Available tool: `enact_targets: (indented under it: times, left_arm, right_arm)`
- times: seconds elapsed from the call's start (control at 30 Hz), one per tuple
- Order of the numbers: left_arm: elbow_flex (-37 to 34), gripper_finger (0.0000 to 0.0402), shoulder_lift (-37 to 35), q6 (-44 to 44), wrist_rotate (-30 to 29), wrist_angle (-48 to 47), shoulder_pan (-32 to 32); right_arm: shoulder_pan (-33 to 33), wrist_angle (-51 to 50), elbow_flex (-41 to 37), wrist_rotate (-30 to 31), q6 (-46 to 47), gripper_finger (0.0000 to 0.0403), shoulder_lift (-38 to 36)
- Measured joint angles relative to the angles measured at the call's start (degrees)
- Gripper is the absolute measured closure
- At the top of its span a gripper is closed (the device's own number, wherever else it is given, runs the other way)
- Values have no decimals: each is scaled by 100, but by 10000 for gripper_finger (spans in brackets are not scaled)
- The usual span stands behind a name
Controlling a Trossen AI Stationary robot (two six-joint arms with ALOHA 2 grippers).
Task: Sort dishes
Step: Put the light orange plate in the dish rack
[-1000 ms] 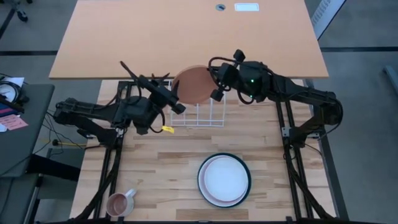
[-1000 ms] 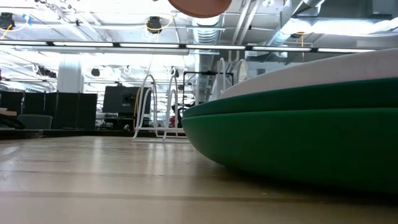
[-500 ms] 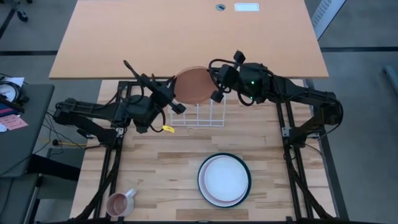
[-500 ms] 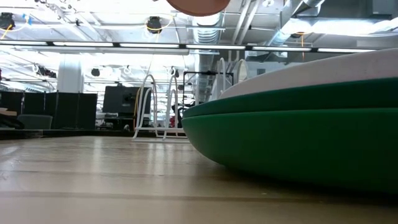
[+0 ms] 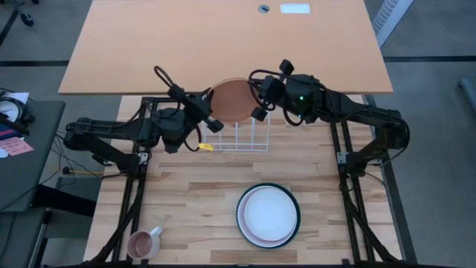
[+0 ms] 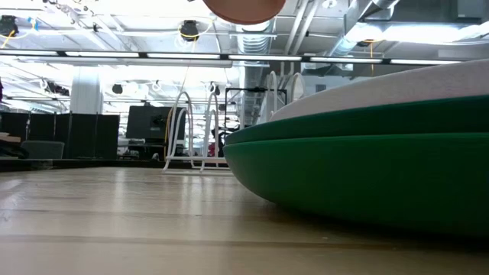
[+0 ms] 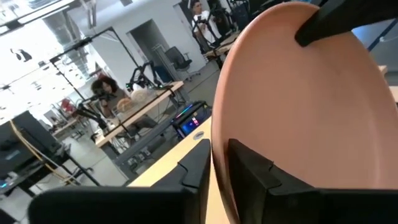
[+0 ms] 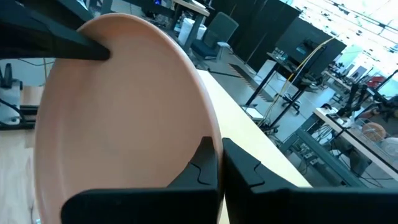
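High and wrist views show both jaws pinching orange-brown plate (image 7: 298, 106).

white wire rack (image 5: 239, 136), pink mug (image 5: 143, 243), wooden table (image 5: 186, 201)

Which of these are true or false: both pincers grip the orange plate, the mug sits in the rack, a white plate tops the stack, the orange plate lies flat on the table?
1. Both pincers grip the orange plate. True: the left pincer and right pincer pinch opposite rims.
2. The mug sits in the rack. False: it stands at the table's near left corner.
3. A white plate tops the stack. True.
4. The orange plate lies flat on the table. False: it is held up over the rack.
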Motion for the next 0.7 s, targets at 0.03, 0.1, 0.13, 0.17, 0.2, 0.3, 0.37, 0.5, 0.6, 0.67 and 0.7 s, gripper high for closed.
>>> enact_targets:
  times: [0.03, 0.1, 0.13, 0.17, 0.2, 0.3, 0.37, 0.5, 0.6, 0.67, 0.7]
  left_arm:
    - [0, 377, 0, 25, -24, 8, 2]
    - [0, 392, -3, 39, -62, 55, 4]
    - [0, 393, -6, 87, -66, 68, 4]
    - [0, 393, -6, 174, -88, 98, 4]
    - [0, 394, -2, 287, -115, 126, 5]
    - [-2, 398, 4, 848, -148, 302, 14]
    - [-4, 399, 2, 1498, -100, 522, 39]
    - [-4, 400, -7, 3405, 387, 909, 161]
    - [-4, 400, -13, 4755, 947, 1155, 263]
    - [-4, 401, -13, 5577, 1286, 1218, 376]
    - [-4, 401, -13, 5971, 1388, 1202, 432]
  right_arm:
    - [0, -4, 0, -1, -2, 397, 0]
    - [-10, -4, 0, -3, 2, 397, 0]
    - [-13, -17, 0, -5, 4, 396, 0]
    - [-13, -51, 0, -8, 20, 395, 0]
    - [-9, -115, 0, -19, 73, 391, 0]
    - [87, -390, 0, -17, 109, 367, 0]
    - [189, -524, 0, 206, 83, 341, -26]
    - [429, -822, 38, 1231, -154, 286, -174]
    - [635, -1136, 81, 1798, -171, 249, -403]
    - [803, -1502, 79, 1910, -56, 228, -588]
    - [909, -1713, 79, 1908, 124, 219, -717]
